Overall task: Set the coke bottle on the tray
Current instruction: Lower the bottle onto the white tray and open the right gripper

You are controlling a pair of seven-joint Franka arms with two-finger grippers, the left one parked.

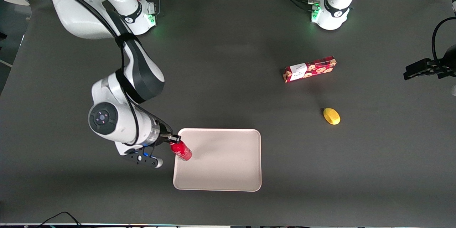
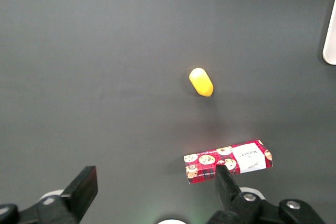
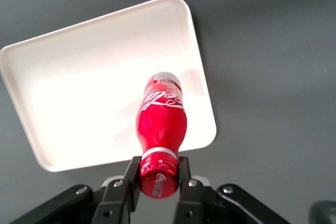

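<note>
The coke bottle [image 1: 181, 150] is a small red bottle with white script, and my gripper [image 1: 173, 141] is shut on its red cap. The bottle hangs tilted over the tray's edge nearest the working arm. In the right wrist view the bottle [image 3: 161, 121] runs from my gripper [image 3: 158, 176] out over the tray [image 3: 79, 93], with both fingers [image 3: 132, 178] pressed against the cap. I cannot tell whether the bottle's base touches the tray. The tray [image 1: 228, 160] is pale pinkish-white, flat, with a low rim, and, leaving the bottle aside, has nothing on it.
A red cookie box [image 1: 309, 69] lies toward the parked arm's end of the table, with a yellow lemon-like object [image 1: 331, 116] nearer to the front camera than the box. Both also show in the left wrist view, the box [image 2: 228, 161] and the yellow object [image 2: 201, 82].
</note>
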